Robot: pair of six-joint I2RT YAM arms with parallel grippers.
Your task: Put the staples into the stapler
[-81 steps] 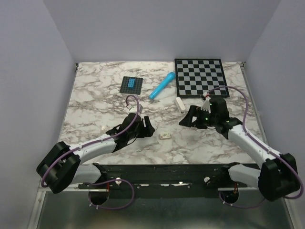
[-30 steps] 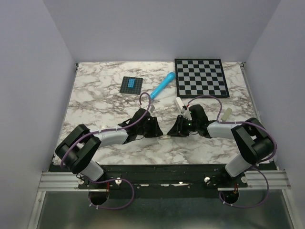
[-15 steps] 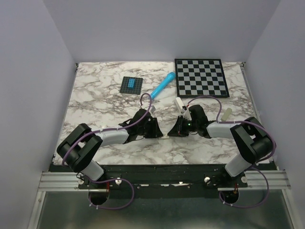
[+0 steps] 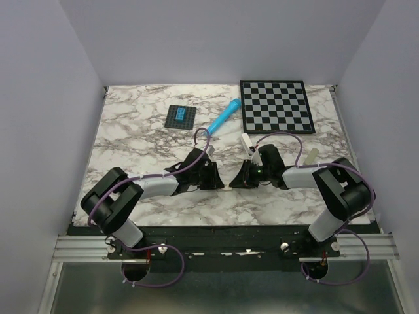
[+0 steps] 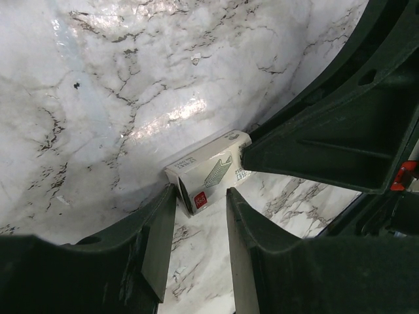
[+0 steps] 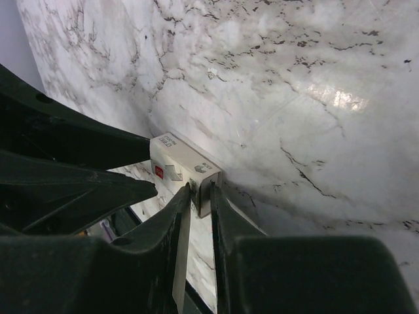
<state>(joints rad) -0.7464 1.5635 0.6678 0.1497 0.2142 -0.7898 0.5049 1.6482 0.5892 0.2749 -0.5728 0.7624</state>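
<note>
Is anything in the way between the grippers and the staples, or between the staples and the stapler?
Nothing visible. The left gripper and right gripper both sit at the staples, at opposite ends. Toward the stapler, only the right gripper's own body hangs above the path.

In the top view the meeting tips of the left tool point(image 4: 218, 183) and right tool point(image 4: 236, 182), at 6 o'clock of the centre of the surface point(image 4: 131, 144), hide the staples point(image 5: 208, 173) partly, and the stapler point(image 4: 247, 141) loses its 6 o'clock end behind the right arm. The left wrist view has the staples' 3 o'clock end covered by the other tool's dark finger, the print too small to read. In the right wrist view their 5 o'clock end sits behind the fingers' narrow gap, so a pinch cannot be told.
</note>
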